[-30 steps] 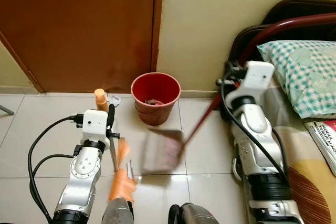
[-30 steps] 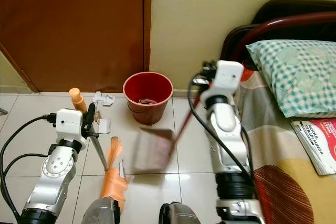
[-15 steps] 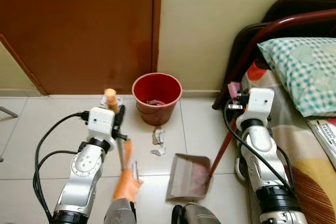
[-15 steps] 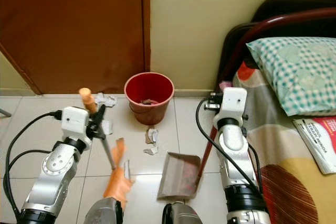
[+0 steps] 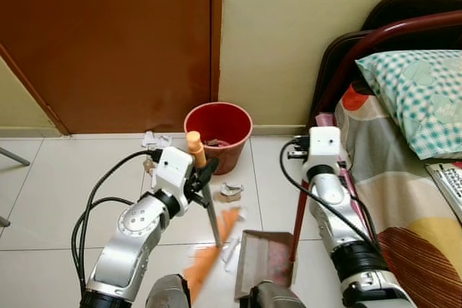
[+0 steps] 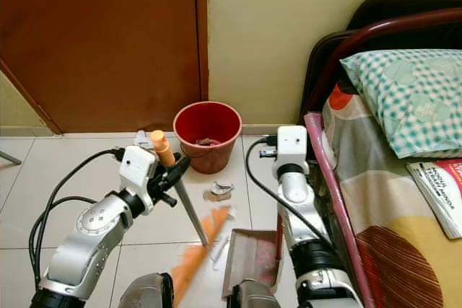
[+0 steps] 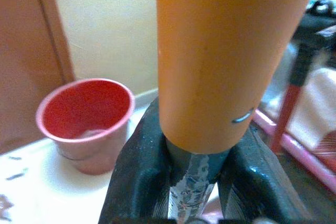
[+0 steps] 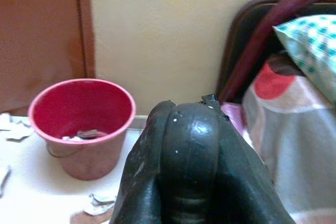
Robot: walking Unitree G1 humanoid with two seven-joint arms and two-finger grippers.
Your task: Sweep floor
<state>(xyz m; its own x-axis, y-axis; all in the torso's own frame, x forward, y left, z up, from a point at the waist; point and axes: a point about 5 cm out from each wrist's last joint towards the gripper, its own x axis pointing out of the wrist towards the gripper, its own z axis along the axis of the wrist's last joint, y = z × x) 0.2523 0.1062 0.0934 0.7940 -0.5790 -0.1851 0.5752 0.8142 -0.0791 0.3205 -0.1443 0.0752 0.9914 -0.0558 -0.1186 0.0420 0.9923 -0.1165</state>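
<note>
A: Now logging. Small broom with orange bristles and a grey metal shaft capped in orange: bristle end low on the white tiled floor, blurred, just beside the flat grey-brown dustpan on its red upright handle. Left gripper is clamped on the shaft just under the orange cap; the left wrist view shows both black fingers pressed against the metal.

B: And the right side?

A: Right gripper has its fingers drawn together; my judgement is that they grip the red handle, but the contact itself is hidden under the wrist.

B: Debris?

A: Crumpled white and brown paper scraps lie between the round red plastic bucket and the pan; thin white slivers sit at the pan's lip. More scraps by the brown wooden door.

B: Risks?

A: Judged only:
- a stroke too fast could flick slivers past the pan or under the bed with the checked green pillow;
- if the pan lifts off the tile, scraps slide beneath its lip;
- broom shaft is tilted, so it may twist in the grip.

B: Unclear items?

A: Bristles smeared by motion; pan's near edge cut off by the robot's own body; bucket contents too small to identify.
</note>
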